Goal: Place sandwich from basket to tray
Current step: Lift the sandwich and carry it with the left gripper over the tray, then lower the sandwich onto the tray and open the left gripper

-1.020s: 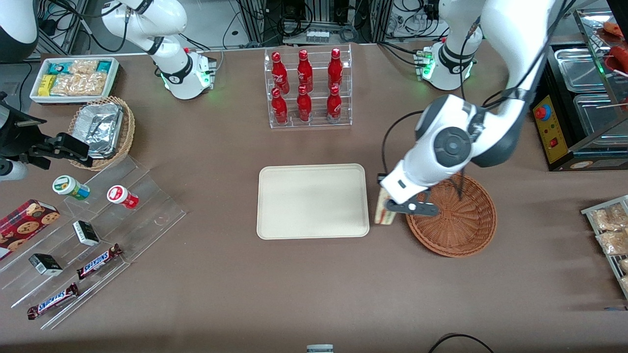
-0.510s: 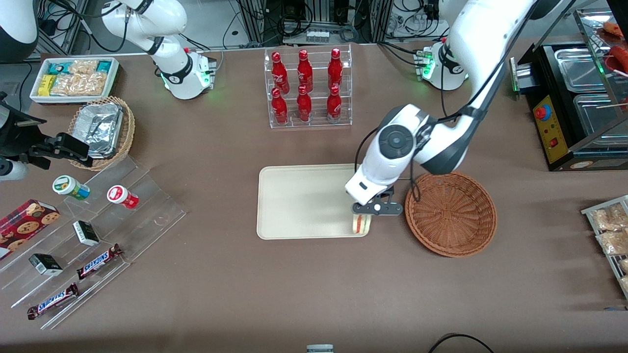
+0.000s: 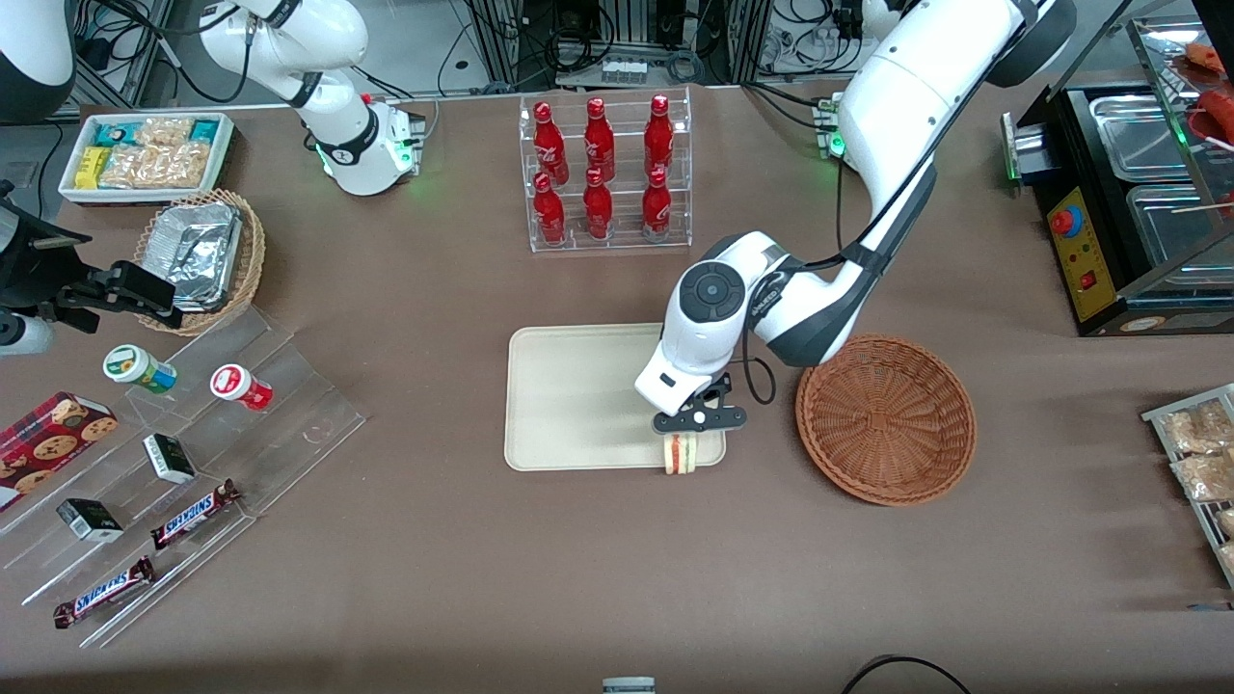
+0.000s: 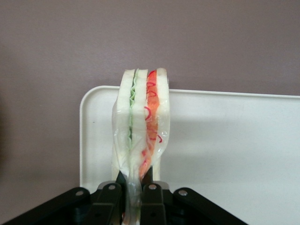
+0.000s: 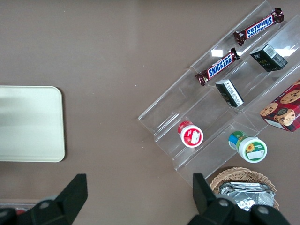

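My left gripper [image 3: 684, 436] is shut on the sandwich [image 3: 684, 454], a wedge of pale bread with red, orange and green filling in clear wrap. It hangs above the cream tray [image 3: 578, 395], over the tray's corner nearest the front camera and the basket. In the left wrist view the fingers [image 4: 123, 183] pinch the wrapped sandwich [image 4: 140, 122] over the tray's corner [image 4: 91, 140]. The reddish-brown wicker basket [image 3: 885, 419] stands beside the tray toward the working arm's end, with nothing in it.
A clear rack of red bottles [image 3: 603, 173] stands farther from the front camera than the tray. A clear stepped stand [image 3: 183, 453] with snacks lies toward the parked arm's end. A black appliance [image 3: 1138, 202] and a rack of packets [image 3: 1200, 463] lie toward the working arm's end.
My left gripper has carried the sandwich from the basket's edge sideways to above the tray's near corner. The basket and tray have not moved.
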You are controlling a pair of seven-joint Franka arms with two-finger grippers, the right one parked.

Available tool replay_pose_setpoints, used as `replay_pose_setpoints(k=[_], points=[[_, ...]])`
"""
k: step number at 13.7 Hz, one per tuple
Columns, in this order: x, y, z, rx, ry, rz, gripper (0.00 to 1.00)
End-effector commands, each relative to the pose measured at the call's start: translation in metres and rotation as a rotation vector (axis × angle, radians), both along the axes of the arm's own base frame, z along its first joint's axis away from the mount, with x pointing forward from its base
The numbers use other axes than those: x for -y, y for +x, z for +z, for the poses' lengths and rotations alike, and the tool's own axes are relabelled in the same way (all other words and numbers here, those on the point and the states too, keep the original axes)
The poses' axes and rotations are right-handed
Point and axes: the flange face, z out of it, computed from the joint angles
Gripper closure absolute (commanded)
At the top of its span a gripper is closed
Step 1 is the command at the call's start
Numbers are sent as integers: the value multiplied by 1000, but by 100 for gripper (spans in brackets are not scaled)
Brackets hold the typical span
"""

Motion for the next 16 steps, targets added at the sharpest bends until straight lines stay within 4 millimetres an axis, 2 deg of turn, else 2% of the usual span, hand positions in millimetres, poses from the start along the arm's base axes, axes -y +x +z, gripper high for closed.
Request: replay_pose_setpoints(k=[1,2,6,11,12,13,14,15,16], points=[[23,1,-10,13,-8,1,100],[34,-6,-15,11,-10,-14,100],[44,-13,-34,4,-23,-32,100],[43,-14,-40,4,-13,-53,100],[43,-14,-41,1,-13,-52,81],[43,-14,-43,0,-10,-53,56],[43,-14,-44,-1,-10,-55,44],[43,-14,-44,0,-9,-55,18],[43,-14,-44,0,-9,-54,0]])
